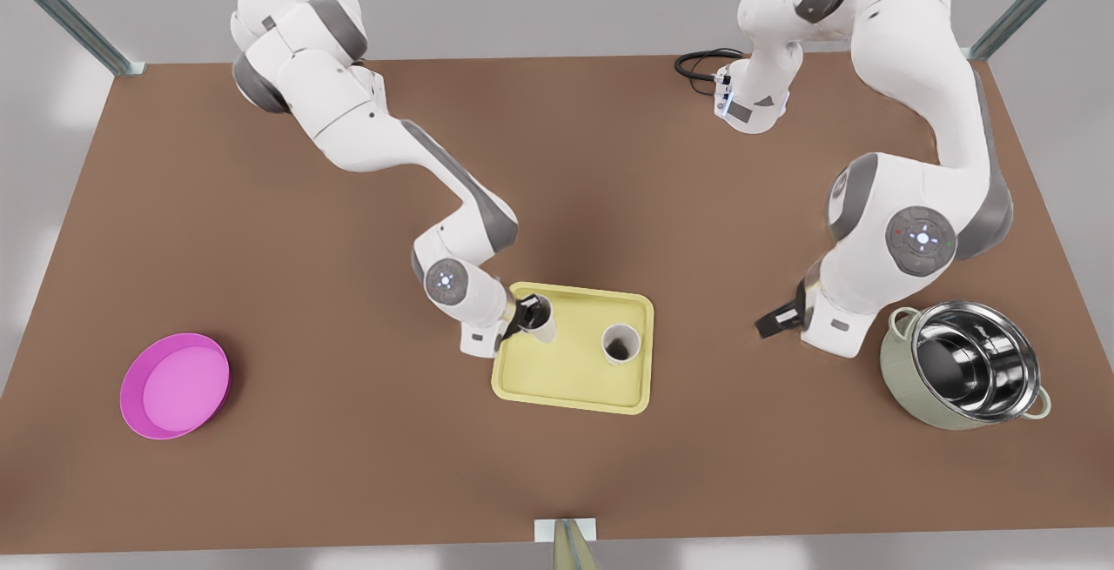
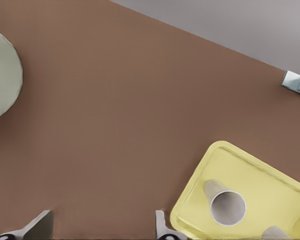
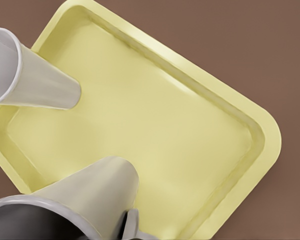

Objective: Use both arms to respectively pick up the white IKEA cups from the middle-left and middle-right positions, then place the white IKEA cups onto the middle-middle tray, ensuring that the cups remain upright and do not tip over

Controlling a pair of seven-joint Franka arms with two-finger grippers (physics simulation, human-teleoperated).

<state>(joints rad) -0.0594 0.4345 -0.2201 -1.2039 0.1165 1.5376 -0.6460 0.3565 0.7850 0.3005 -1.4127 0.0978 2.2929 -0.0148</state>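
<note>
The pale-yellow tray [image 1: 557, 378] lies mid-table. One white cup [image 1: 620, 344] stands upright and free on the tray's side toward the front view's right; it is also in the left wrist view [image 2: 227, 206]. The other white cup [image 1: 541, 318] is over the tray's far corner on the front view's left, with my right gripper [image 1: 525, 313] shut on its rim. In the right wrist view this held cup [image 3: 90, 200] is close up beside one finger [image 3: 131, 226], and the free cup [image 3: 32, 77] is farther off. My left gripper [image 1: 775, 322] hangs open between tray and pot, with its fingers [image 2: 40, 227] wide apart.
A steel-lined pale-green pot [image 1: 966, 365] stands at the front view's right, close to the left arm's wrist. A magenta-pink plate [image 1: 174, 385] lies at the front view's left. The brown table [image 1: 348, 466] extends toward the near edge.
</note>
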